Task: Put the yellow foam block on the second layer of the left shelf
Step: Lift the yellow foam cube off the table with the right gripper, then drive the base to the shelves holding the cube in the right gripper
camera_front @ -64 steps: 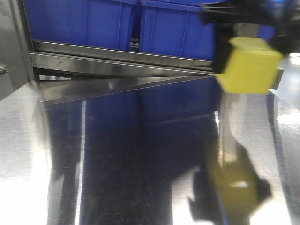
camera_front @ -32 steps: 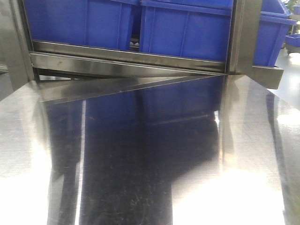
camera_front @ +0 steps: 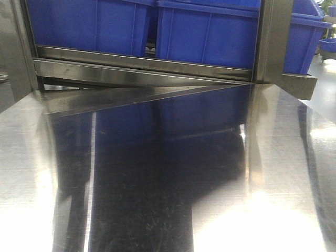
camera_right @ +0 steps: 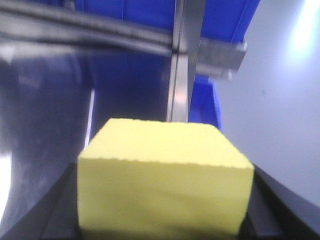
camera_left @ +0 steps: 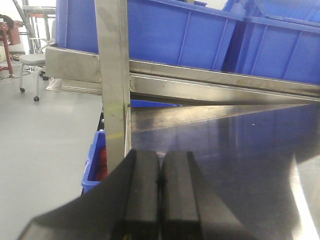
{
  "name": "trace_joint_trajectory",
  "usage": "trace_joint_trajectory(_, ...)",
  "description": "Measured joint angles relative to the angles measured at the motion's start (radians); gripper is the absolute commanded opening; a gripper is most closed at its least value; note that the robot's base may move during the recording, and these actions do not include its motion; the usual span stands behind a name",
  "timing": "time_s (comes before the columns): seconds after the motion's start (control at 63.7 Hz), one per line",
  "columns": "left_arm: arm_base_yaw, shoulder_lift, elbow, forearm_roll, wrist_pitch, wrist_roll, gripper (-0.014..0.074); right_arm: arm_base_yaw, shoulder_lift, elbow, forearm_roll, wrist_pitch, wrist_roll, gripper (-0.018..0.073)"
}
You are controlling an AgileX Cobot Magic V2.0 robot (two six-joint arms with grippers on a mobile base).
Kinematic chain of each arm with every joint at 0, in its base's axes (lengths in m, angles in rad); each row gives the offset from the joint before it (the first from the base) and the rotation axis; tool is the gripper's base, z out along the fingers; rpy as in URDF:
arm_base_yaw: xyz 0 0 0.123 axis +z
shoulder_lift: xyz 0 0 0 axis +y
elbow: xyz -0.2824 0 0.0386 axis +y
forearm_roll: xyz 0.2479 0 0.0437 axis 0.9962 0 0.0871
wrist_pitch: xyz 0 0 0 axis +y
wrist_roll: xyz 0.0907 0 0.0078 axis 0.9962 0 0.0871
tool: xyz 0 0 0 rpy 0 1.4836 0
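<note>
The right gripper [camera_right: 163, 212] is pinching the bright yellow, cube-shaped foam block [camera_right: 162, 170] at bottom centre of its wrist view. The steel shelf rail [camera_right: 100, 32] under blue plastic bins [camera_right: 130, 7] is lying ahead, upper left (the likely heading). The left gripper [camera_left: 160, 192] is resting pressed together, empty.

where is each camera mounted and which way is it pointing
Exterior front: low over the steel table, facing forward at the shelf holding blue bins; no robot part shows.
Left wrist: behind the left gripper, fingers pressed together, facing a shelf post at the table's left edge, floor beyond.
Right wrist: behind the right gripper, whose fingers clamp the yellow foam block, facing the right-end post.
Shared: all three see the bins, shelf and table.
</note>
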Motion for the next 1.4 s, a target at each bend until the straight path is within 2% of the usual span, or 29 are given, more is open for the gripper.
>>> trace_joint_trajectory(0.283,0.0,0.0,0.0,0.0,0.0,0.0,0.0136,0.0,-0.243,0.002,-0.017,-0.006,-0.002,0.0326)
trace_joint_trajectory(1.397,0.0,0.0,0.0,0.0,0.0,0.0,0.0136,0.0,-0.247,0.002,-0.021,-0.004,-0.002,0.0326)
